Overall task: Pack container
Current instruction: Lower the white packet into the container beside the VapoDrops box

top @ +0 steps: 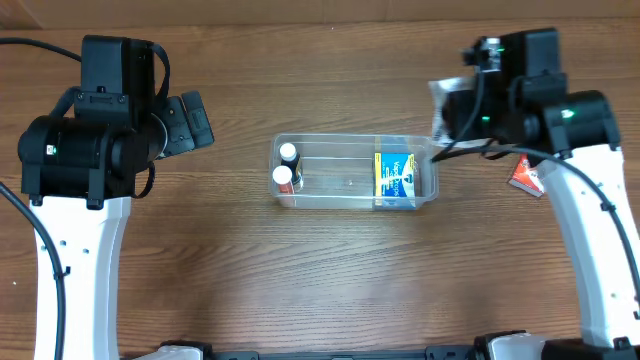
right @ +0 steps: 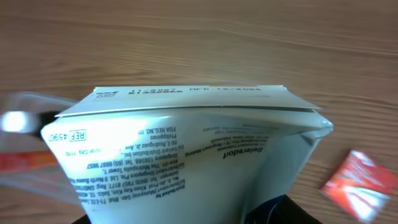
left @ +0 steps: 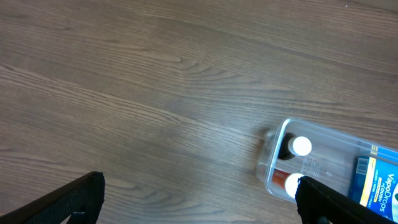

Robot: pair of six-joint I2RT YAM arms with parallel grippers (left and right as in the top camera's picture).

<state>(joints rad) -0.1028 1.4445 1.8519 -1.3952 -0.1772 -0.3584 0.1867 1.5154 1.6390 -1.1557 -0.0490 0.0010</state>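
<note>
Two white-capped bottles (top: pixel 286 165) and a blue VapoDrops box (top: pixel 396 175) sit at opposite ends of the clear container (top: pixel 345 203), mid-table; the right gripper (top: pixel 448 118), clamped on a crumpled white packet (right: pixel 186 143), hangs beside its right end; the left gripper (left: pixel 199 208) hovers spread and empty; the limp packet may well snag the rim or ride up onto the box.

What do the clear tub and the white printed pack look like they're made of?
Clear rectangular tub: rigid plastic, glossy; the wooden table shows through it. White printed pack: probably coated card or paper, slightly shiny; its side is buckled.
</note>
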